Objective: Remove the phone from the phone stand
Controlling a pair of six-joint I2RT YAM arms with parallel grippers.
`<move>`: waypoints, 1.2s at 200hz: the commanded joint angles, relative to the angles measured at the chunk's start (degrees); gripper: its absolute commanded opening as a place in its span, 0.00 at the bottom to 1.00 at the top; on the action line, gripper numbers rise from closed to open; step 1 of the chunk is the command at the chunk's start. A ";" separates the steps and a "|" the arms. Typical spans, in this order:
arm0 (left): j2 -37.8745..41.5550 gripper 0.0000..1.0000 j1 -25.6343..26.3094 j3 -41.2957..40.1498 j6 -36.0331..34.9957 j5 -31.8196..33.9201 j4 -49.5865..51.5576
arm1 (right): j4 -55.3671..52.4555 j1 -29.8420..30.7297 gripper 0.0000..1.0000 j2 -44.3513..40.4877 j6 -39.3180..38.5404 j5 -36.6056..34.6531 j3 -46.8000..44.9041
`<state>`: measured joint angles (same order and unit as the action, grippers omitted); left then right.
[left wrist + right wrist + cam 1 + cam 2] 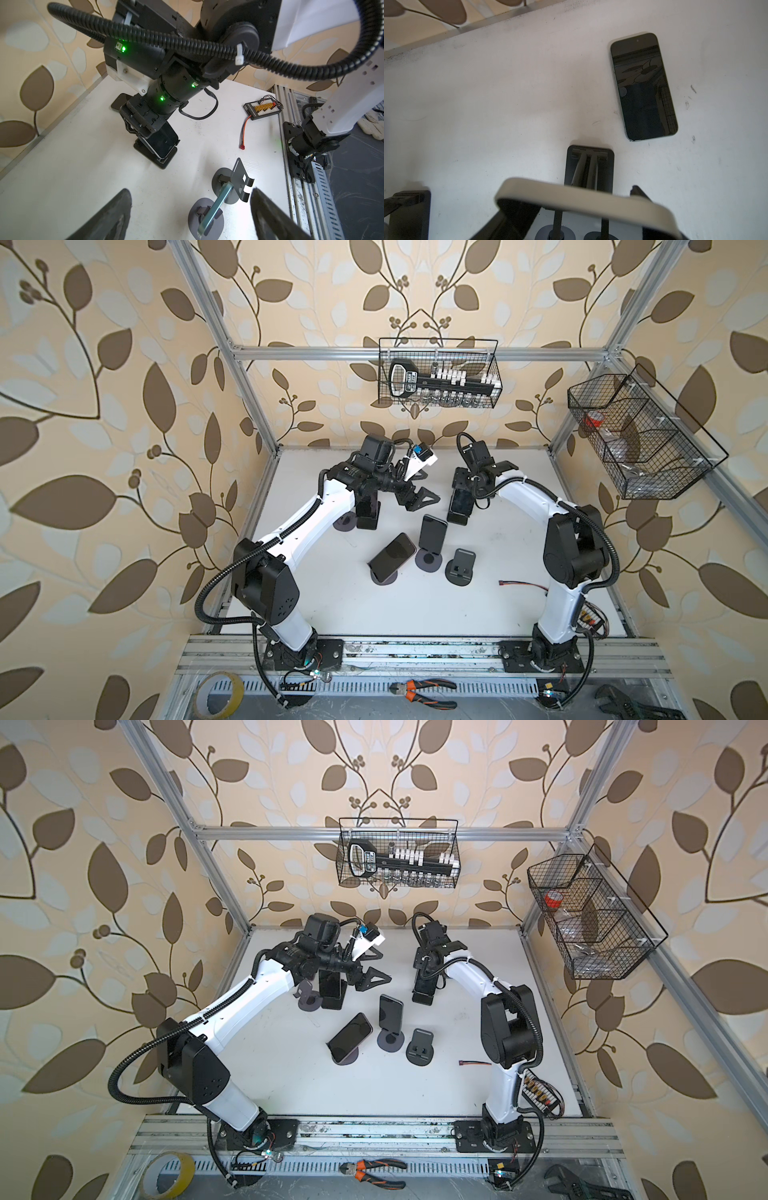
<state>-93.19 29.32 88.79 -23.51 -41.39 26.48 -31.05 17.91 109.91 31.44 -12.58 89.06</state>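
Right pincer (461,491) pointing down from a bent elbow over the phone (462,502), fingers (128,129) straddling its top end; clamped or merely around it, cannot tell. Phone propped on the phone stand (457,518) near the table's (374,614) far edge, right of middle, long axis almost upright, screen facing the near edge. Left pincer (428,486) spread wide, empty, hovering left of the stand.

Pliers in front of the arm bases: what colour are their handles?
The pliers have orange-and-black handles, clearest in both top views.
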 commanded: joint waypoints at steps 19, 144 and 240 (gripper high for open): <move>0.93 0.89 0.51 2.43 -1.52 -0.10 1.09 | 0.28 -0.16 0.72 -2.06 -1.11 0.86 1.39; 1.70 0.89 1.51 3.37 -1.30 1.22 1.67 | 3.01 -1.21 0.69 -4.92 -2.17 4.40 -0.89; 2.06 0.89 2.75 2.48 -0.57 2.01 1.11 | 2.75 -1.78 0.68 -8.30 -4.27 5.81 -1.03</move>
<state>-93.19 31.44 89.49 -23.86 -39.81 28.18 -29.28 16.58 104.33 28.38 -7.77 88.23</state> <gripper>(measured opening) 0.892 0.726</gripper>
